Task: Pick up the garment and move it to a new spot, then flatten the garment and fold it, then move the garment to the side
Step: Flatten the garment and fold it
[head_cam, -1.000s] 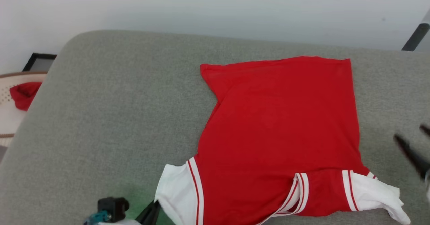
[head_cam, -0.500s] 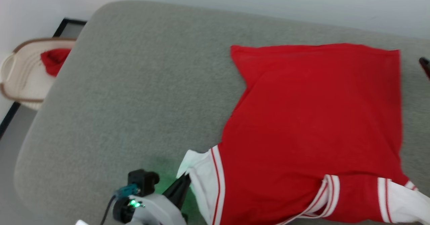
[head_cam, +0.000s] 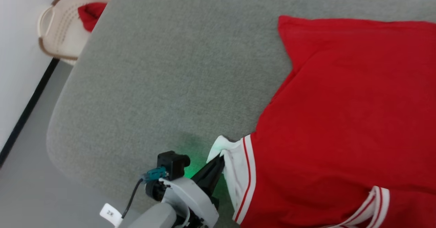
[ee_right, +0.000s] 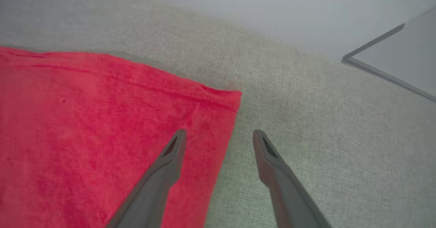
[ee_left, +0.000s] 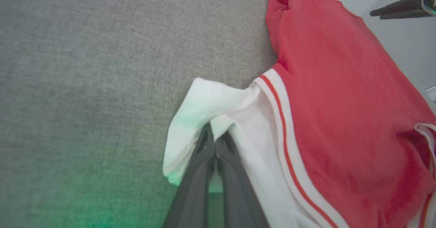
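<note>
Red garment lies spread on the grey cushion. My head camera has swung left, but the cloth hasn't moved. Left wrist: left gripper clenched on the white sleeve. Right wrist: right gripper spread wide over the hem corner, so I judge flattening comes next.

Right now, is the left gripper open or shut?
Shut: the left gripper, jaws pressed together, pinches the garment at its white sleeve.

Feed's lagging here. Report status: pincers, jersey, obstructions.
Left pincer shut on jersey, white sleeve end. Right pincer open over jersey edge. Basket beside cushion, not obstructing.
</note>
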You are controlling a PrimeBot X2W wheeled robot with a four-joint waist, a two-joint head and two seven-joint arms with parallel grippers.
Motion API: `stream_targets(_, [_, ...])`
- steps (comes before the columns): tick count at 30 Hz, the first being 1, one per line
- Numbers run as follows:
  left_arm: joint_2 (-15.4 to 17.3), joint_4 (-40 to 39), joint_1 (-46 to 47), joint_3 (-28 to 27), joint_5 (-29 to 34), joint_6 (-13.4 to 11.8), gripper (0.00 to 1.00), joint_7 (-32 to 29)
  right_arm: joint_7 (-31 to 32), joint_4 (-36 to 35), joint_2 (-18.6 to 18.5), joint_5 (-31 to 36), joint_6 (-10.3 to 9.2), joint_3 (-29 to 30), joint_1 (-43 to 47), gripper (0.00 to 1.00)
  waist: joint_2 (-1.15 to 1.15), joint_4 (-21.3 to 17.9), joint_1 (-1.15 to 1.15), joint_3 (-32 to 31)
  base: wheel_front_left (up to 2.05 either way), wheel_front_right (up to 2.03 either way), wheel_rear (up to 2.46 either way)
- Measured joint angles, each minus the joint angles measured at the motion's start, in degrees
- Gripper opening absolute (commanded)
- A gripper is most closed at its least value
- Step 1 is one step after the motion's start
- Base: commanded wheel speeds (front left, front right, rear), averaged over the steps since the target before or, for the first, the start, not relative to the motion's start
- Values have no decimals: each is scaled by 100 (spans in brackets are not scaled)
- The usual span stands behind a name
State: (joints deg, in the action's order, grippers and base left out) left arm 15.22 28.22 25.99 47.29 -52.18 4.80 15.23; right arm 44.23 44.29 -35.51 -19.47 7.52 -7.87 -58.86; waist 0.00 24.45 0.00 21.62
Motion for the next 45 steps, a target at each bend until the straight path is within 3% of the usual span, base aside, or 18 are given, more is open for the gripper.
stream_targets(12, [-434,199,81,-272,233,286,0,52,1170,884,90,1188,0,878,-723,100,0,409,0,532,0,0,0])
stream_targets(13, [-454,208,81,-290,241,294,0,52,1254,900,111,1265,0,951,-760,32,0,424,0,552,0,0,0])
stream_targets(14, [-468,219,80,-307,249,308,0,52,1300,901,137,1344,0,1034,-764,0,0,434,0,568,0,0,0])
stream_targets(21, [-494,293,69,-437,316,336,0,52,1475,739,436,1727,-1,1469,-756,0,0,355,0,543,0,0,0])
stream_targets(27, [-397,315,13,-630,416,336,0,45,1437,508,659,1691,-1,1459,-550,0,0,164,0,396,0,0,0])
stream_targets(33, [-189,339,-103,-836,517,326,0,29,1317,-2,686,1092,0,1028,57,0,1,-100,0,132,0,0,0])
stream_targets(38, [37,327,-251,-970,538,225,0,-7,1273,-664,450,326,0,732,860,0,1,-362,0,-133,0,0,0])
stream_targets(45, [335,176,-435,-1024,526,92,0,-105,1191,-1582,177,-391,0,981,2147,0,0,-750,0,-487,0,0,0])
